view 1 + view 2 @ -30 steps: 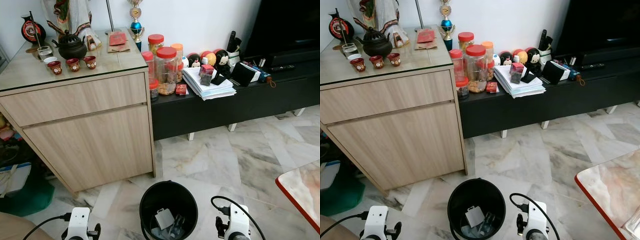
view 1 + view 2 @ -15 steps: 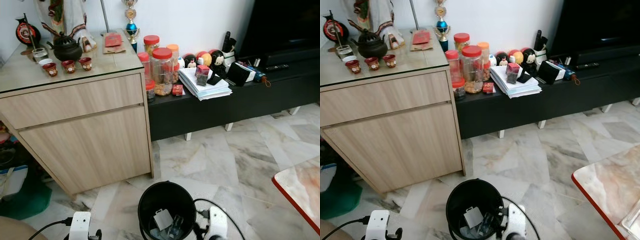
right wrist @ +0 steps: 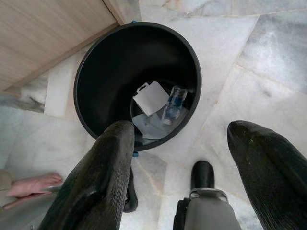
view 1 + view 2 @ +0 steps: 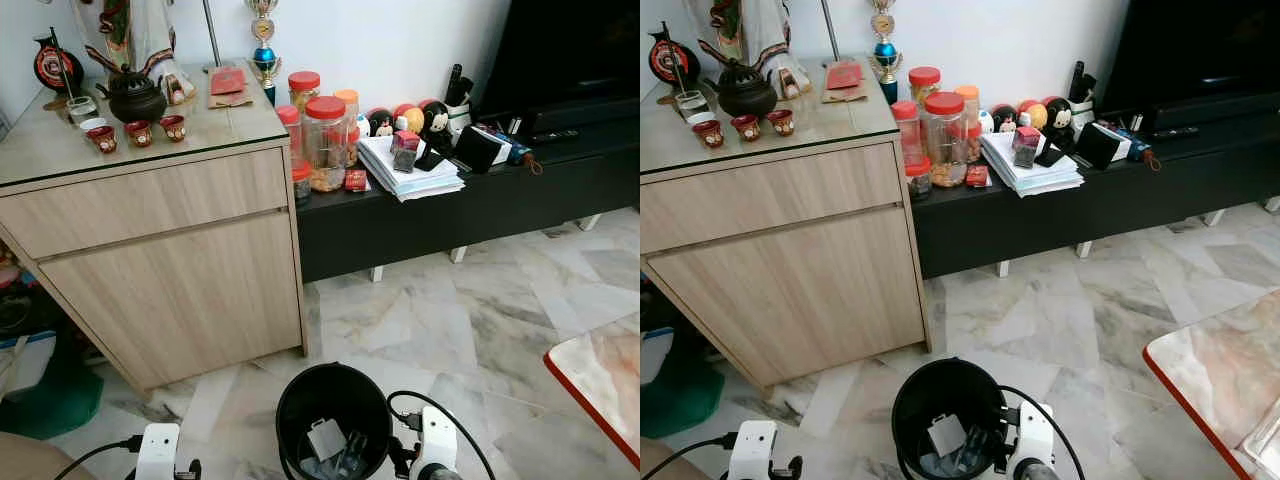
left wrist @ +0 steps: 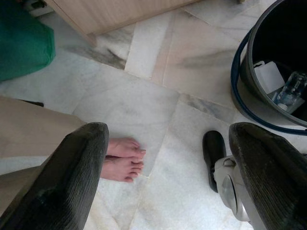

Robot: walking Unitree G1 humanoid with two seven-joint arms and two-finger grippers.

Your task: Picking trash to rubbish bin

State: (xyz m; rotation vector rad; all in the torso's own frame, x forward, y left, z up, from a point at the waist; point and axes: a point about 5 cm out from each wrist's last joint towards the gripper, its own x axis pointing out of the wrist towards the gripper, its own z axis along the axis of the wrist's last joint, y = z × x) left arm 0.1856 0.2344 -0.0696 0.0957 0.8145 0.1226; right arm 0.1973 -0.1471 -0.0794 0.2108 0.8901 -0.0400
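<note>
- Left eye view: the round black plastic rubbish bin (image 4: pixel 335 420) stands on the veined marble floor (image 4: pixel 450 310) before a pale wood-grain cabinet (image 4: pixel 165 270). White card and a clear bottle lie at its bottom. The right arm's white wrist housing (image 4: pixel 437 455) sits just beside the bin's rim; the left arm's (image 4: pixel 157 452) sits apart from it, nearer the cabinet.
- Right eye view: a low black bench (image 4: pixel 1090 200) carries red-lidded jars (image 4: pixel 945 135) and a stack of papers (image 4: pixel 1032 170). No loose trash shows on the open floor, so I judge a drop complete and the next step a search for another piece.
- Left wrist view: the left gripper (image 5: pixel 168 191) has its matte black fingers spread wide over bare marble, nothing between them. A person's bare feet (image 5: pixel 122 160) rest on the tiles beside a beige fabric.
- Right wrist view: the right gripper (image 3: pixel 187 177) is wide apart and empty, beside and above the bin's mouth. Inside lie a white card (image 3: pixel 149 97) and a clear plastic bottle (image 3: pixel 174 103). The next move likely calls for turning away and looking around.
</note>
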